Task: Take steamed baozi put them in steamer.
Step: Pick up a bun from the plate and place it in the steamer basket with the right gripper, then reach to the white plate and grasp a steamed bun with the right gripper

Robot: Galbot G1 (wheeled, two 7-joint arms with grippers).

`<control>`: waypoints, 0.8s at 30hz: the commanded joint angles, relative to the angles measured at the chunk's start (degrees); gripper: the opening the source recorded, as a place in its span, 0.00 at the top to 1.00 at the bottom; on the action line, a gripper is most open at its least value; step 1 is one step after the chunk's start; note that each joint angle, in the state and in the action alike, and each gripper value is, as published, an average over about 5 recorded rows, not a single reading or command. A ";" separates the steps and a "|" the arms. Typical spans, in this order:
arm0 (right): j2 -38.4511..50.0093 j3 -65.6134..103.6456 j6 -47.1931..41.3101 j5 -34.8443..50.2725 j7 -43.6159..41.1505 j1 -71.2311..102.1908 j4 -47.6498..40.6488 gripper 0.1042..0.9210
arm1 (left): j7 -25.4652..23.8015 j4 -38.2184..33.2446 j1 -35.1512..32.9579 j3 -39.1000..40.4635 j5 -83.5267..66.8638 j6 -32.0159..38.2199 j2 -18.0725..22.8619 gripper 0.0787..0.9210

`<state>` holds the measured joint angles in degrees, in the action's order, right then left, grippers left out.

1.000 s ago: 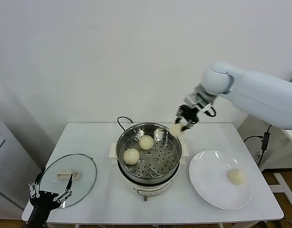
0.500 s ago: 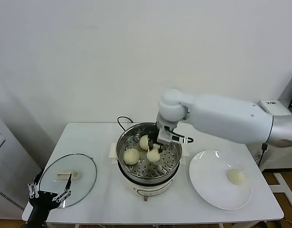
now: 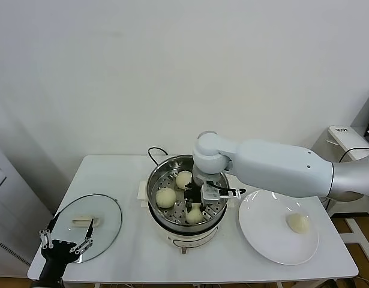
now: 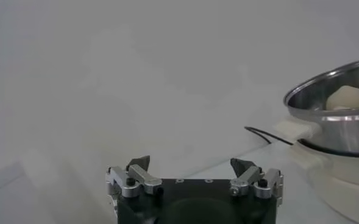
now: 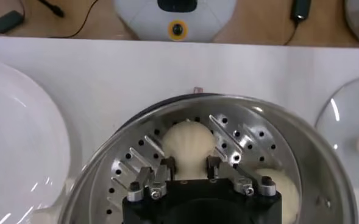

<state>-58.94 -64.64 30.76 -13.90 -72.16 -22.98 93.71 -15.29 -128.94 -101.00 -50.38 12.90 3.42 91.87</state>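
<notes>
The right end effector (image 3: pixel 195 199) hides part of a baozi (image 3: pixel 195 212); its grip is unclear.

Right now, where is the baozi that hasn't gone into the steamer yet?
In the head view it lies alone on the white plate, baozi toward the robot's right, right of the steamer.

Right arm (image 3: pixel 280 168): smooth glossy white shell, fat tapered link, rounded ball-like joint housing at the wrist end, grey segment toward the shoulder. Right end effector (image 5: pixel 188 167): black block body, silver metal finger linkages with dark screw heads, black fingertips (image 5: pixel 168 163); thin black cable loops beside it. Left end effector (image 4: pixel 191 165): same build, black base, two silver linkages, black pivot screws, dark pointed tips.
</notes>
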 commanded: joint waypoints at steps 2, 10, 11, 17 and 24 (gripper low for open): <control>-0.13 3.66 2.00 0.64 -0.39 -0.18 -0.87 0.47 | 0.04 0.43 0.18 0.01 -0.05 0.00 -0.18 0.12; 7.11 5.61 -13.66 18.39 2.67 -10.36 -8.17 0.19 | 0.12 0.50 0.40 0.24 0.00 0.00 -0.49 0.12; 8.83 4.46 -17.71 21.40 3.69 -11.87 -9.28 0.17 | 0.12 0.50 0.44 0.29 0.00 0.00 -0.54 0.12; 20.69 -4.89 -37.58 37.71 5.06 -18.29 -17.34 0.12 | 0.21 0.53 0.55 0.70 0.04 0.13 -0.79 0.12; 31.46 0.44 -34.08 21.78 0.24 -6.70 -22.58 0.12 | 0.48 0.24 1.11 1.11 0.09 -0.19 -0.93 0.12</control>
<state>-42.29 -65.43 6.43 9.75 -69.88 -34.37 79.61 -14.88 -128.49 -100.21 -49.46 12.92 3.46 91.00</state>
